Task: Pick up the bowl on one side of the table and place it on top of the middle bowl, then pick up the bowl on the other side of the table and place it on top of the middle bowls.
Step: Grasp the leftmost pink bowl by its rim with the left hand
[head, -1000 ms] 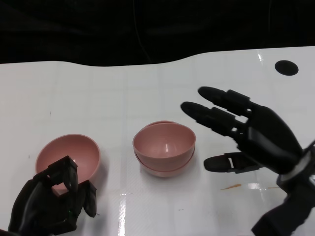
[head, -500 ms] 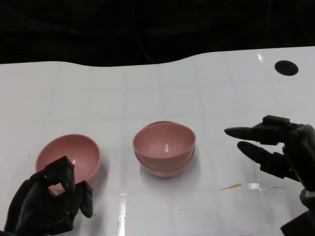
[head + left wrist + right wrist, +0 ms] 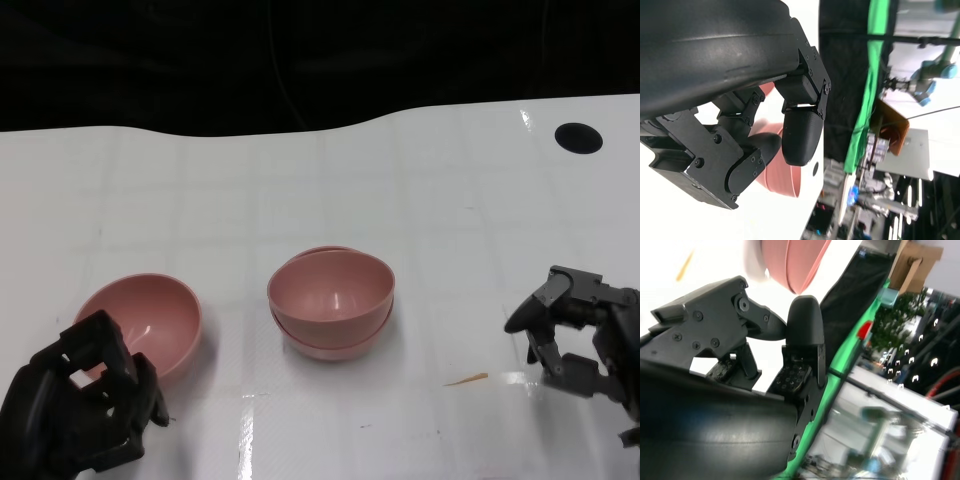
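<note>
**Second bowl pending: stack at centre, single bowl at lower left**

Head view. Two pink bowls already sit nested as a stack [image 3: 331, 303] at the centre of the frame on the white table [image 3: 420, 180]. The remaining bowl [image 3: 142, 322] stands upright at lower left, well apart from the stack. The left robot hand [image 3: 75, 405] lies at the lower-left corner just beside this bowl, near its front rim, fingers curled in and holding nothing; whether it touches the rim cannot be told. The right robot hand [image 3: 580, 335] is at lower right, well apart from the stack, fingers folded inward and empty. A black disc [image 3: 581, 137] marks the table at upper right, and a thin orange sliver [image 3: 467, 379] lies near the right hand.

Judged step: grasp the left bowl. To do it well, the left hand should uncurl first, then take the near rim between thumb and fingers with a firm pinch, lift straight up so the bowl stays level, carry it over the stack, and lower it centred before letting go. The right hand is best kept clear.
</note>
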Controlling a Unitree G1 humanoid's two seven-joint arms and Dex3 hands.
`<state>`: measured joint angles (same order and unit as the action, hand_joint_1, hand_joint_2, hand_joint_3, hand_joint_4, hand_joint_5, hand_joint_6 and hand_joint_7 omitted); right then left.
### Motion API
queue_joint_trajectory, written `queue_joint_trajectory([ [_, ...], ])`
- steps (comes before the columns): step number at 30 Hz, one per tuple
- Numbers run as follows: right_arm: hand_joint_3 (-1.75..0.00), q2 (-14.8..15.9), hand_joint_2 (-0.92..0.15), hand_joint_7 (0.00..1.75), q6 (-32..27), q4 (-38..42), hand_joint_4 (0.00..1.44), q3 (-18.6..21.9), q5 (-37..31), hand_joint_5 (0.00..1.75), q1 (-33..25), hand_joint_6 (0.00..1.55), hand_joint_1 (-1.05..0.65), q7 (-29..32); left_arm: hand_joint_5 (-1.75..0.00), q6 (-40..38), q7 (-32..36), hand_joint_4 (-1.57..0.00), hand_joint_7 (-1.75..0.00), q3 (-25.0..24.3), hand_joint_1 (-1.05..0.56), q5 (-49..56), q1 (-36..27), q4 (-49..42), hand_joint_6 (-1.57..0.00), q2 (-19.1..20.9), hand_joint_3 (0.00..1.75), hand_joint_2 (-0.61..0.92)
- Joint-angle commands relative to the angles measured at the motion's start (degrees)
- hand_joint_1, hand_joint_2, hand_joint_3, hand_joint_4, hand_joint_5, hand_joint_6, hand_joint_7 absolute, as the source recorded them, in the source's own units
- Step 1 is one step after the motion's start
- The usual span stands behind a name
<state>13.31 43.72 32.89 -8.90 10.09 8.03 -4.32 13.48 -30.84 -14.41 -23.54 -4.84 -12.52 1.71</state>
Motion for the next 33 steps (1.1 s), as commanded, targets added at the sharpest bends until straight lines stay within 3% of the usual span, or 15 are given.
queue_joint_trajectory([
  [1, -1.07, -1.1, -0.6, 1.59, -8.2, -4.4, 0.86, 2.8, 8.9, 1.75, -2.1, 0.74, -0.13, -9.2, -1.75, 2.3, 1.9, -0.92, -1.68, -0.1, -0.03, 1.7, -0.7, 0.8, -0.8, 0.5, 1.18, 0.57],
  [5, -1.06, -2.4, -0.58, 1.65, -18.5, -7.9, 0.88, 5.7, 15.8, 1.75, -3.6, 0.72, -0.14, -17.4, -1.75, 3.4, 4.9, -0.89, -1.62, 0.5, 0.0, 4.9, -2.0, 3.4, -0.81, 0.9, 1.22, 0.55],
  [9, -0.99, -3.8, -0.58, 1.66, -23.1, -8.0, 0.91, 8.6, 17.9, 1.75, -3.9, 0.71, -0.15, -22.5, -1.71, 6.2, 6.4, -0.86, -1.56, 1.1, 0.03, 7.5, -3.0, 6.1, -0.8, 1.6, 1.25, 0.54],
  [15, -0.95, -6.0, -0.58, 1.63, -28.8, -7.8, 0.89, 12.1, 19.2, 1.75, -3.5, 0.71, -0.17, -26.3, -1.6, 8.9, 8.4, -0.82, -1.47, 1.2, 0.04, 11.0, -4.0, 10.8, -0.77, 3.3, 1.19, 0.57],
  [19, -0.97, -6.7, -0.56, 1.65, -34.2, -9.3, 0.88, 13.9, 19.9, 1.75, -3.5, 0.7, -0.16, -26.8, -1.51, 4.2, 12.1, -0.74, -1.3, 1.5, 0.01, 15.4, -6.8, 20.5, -0.74, 5.0, 1.16, 0.53],
  [22, -1.02, -7.3, -0.54, 1.67, -35.2, -9.9, 0.88, 14.6, 19.1, 1.75, -3.4, 0.69, -0.15, -27.2, -1.31, 0.2, 12.8, -0.62, -1.02, 1.3, -0.09, 16.9, -8.5, 27.5, -0.72, 7.3, 1.03, 0.49],
  [23, -1.03, -7.4, -0.54, 1.66, -34.6, -9.6, 0.88, 14.6, 18.6, 1.75, -3.3, 0.69, -0.15, -27.8, -1.22, -0.2, 13.1, -0.6, -0.9, 1.0, -0.16, 19.3, -8.9, 29.6, -0.71, 8.8, 0.92, 0.53],
  [25, -1.05, -7.7, -0.53, 1.66, -34.2, -9.3, 0.88, 14.7, 17.6, 1.75, -3.3, 0.69, -0.17, -27.9, -0.93, -0.3, 13.7, -0.62, -0.55, 0.2, -0.31, 24.9, -9.4, 33.1, -0.77, 11.8, 0.42, 0.77],
  [27, -1.06, -8.0, -0.52, 1.65, -34.1, -9.3, 0.88, 14.9, 17.1, 1.75, -3.3, 0.7, -0.17, -28.1, -0.76, -0.2, 14.4, -0.65, -0.34, -0.1, -0.42, 28.2, -9.7, 34.9, -0.81, 13.4, 0.18, 0.89],
  [29, -1.06, -8.2, -0.52, 1.65, -33.4, -9.3, 0.88, 15.0, 16.1, 1.75, -3.4, 0.7, -0.17, -28.4, -0.72, -2.5, 14.3, -0.66, -0.3, -0.9, -0.44, 33.7, -9.9, 38.7, -0.83, 16.0, 0.14, 0.91],
  [30, -1.06, -8.3, -0.52, 1.65, -32.8, -9.2, 0.87, 15.0, 15.4, 1.75, -3.4, 0.69, -0.17, -28.5, -0.5, -4.2, 14.0, -0.67, -0.18, -1.5, -0.55, 37.5, -10.0, 41.4, -0.81, 17.7, 0.14, 0.92],
  [33, -1.04, -8.6, -0.52, 1.64, -32.4, -9.5, 0.87, 15.1, 14.1, 1.75, -3.8, 0.69, -0.18, -28.3, -0.26, -8.8, 13.0, -0.73, -0.07, -1.7, -0.64, 47.0, -9.9, 47.3, -0.82, 21.2, 0.09, 0.92],
])
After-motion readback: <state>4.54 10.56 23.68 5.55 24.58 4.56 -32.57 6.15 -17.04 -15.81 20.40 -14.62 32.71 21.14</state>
